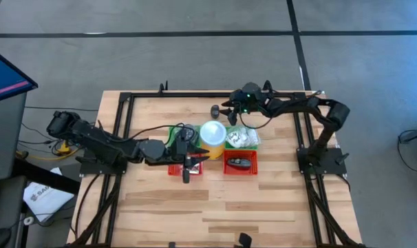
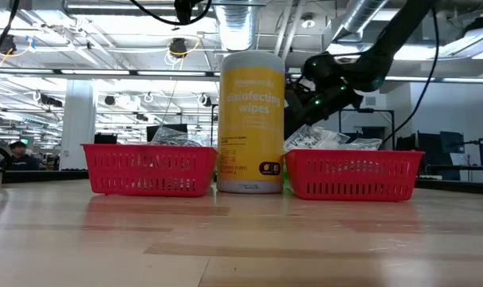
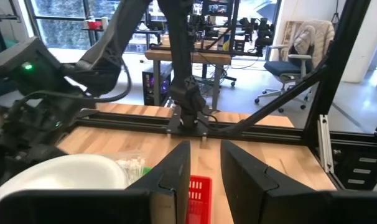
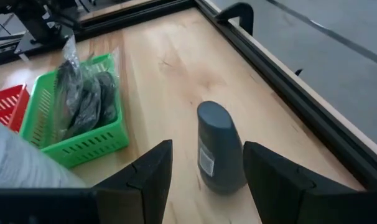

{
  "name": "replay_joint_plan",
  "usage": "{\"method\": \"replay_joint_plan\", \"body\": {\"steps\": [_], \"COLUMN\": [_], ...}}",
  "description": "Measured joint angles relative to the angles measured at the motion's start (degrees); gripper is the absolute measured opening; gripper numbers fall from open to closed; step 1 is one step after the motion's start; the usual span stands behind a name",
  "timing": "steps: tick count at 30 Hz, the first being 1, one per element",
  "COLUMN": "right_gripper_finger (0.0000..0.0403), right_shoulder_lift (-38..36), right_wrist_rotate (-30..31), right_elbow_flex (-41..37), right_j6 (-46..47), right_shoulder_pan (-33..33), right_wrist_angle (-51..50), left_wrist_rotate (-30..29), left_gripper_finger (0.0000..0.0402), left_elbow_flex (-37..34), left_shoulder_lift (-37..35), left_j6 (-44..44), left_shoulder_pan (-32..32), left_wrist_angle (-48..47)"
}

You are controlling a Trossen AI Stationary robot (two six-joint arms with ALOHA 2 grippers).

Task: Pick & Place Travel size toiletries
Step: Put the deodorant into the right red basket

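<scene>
A small dark grey bottle (image 4: 219, 149) stands upright on its base on the bare wood near the table's far edge; in the high view the bottle (image 1: 215, 110) is just left of my right gripper (image 1: 229, 109). My right gripper (image 4: 204, 168) is open, with its fingertips still short of the bottle. Dark wrapped items fill a green tray (image 4: 83, 115). Clear-wrapped white packets (image 1: 241, 138) lie in a second green tray. My left gripper (image 1: 195, 157) hovers open over a red tray (image 3: 200, 190) and holds nothing.
The yellow wipes cylinder with a white top (image 1: 212, 134) stands between the trays. A second red tray (image 1: 240, 164) holds a dark item. Black frame rails (image 4: 282, 74) run along the table's far edge. Bare wood stretches toward the near edge (image 1: 222, 213).
</scene>
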Motion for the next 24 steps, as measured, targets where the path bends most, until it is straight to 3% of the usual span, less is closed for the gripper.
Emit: {"method": "replay_joint_plan", "body": {"steps": [13,24], "right_gripper_finger": [0.0186,0.0186], "right_shoulder_lift": [8.0,9.4], "right_wrist_rotate": [-4.4,-4.2], "right_elbow_flex": [6.3,7.7], "right_j6": [-3.1,-4.5], "right_shoulder_pan": [-0.3,-0.7], "right_wrist_angle": [-0.2,-0.3], "left_wrist_rotate": [-0.1,-0.2], "left_gripper_finger": [0.0081,0.0081], "left_elbow_flex": [0.0,0.0], "left_shoulder_lift": [0.0,0.0], "left_j6": [0.0,0.0], "left_shoulder_pan": [0.0,0.0], "left_wrist_angle": [0.0,0.0]}}
